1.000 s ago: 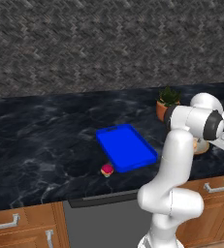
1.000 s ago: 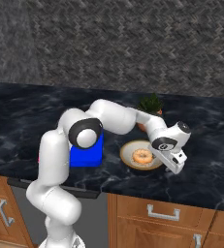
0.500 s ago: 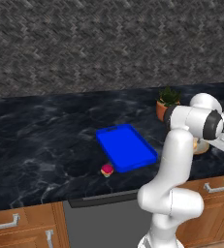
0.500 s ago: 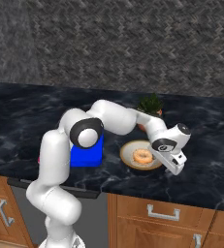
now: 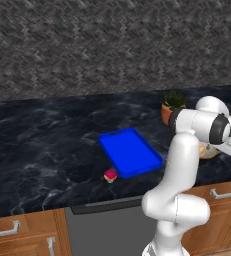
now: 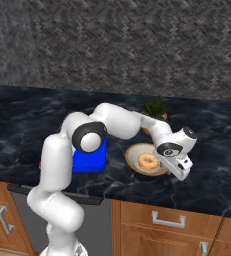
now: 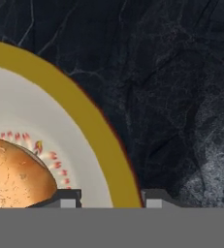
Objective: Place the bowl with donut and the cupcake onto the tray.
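The tan bowl (image 6: 133,153) holds the glazed donut (image 6: 148,161) and sits on the dark counter, right of the blue tray (image 5: 130,152). My gripper (image 6: 169,167) is down at the bowl's right rim. In the hand view the gripper (image 7: 112,196) straddles the bowl's yellow rim (image 7: 91,121): one fingertip (image 7: 70,196) is inside by the donut (image 7: 16,172), the other just outside. A small gap still shows on the inner side. The cupcake (image 5: 110,175), with a pink top, stands on the counter off the tray's near left corner.
A terracotta pot with a green plant (image 5: 173,105) stands just behind the bowl. The counter's front edge and the wooden drawers (image 6: 169,220) run close below the bowl. Bare dark counter (image 5: 42,145) lies left of the tray.
The fingers have drawn much closer together around the bowl's rim. The bowl has shifted slightly; the arm, tray and cupcake have stayed where they were.
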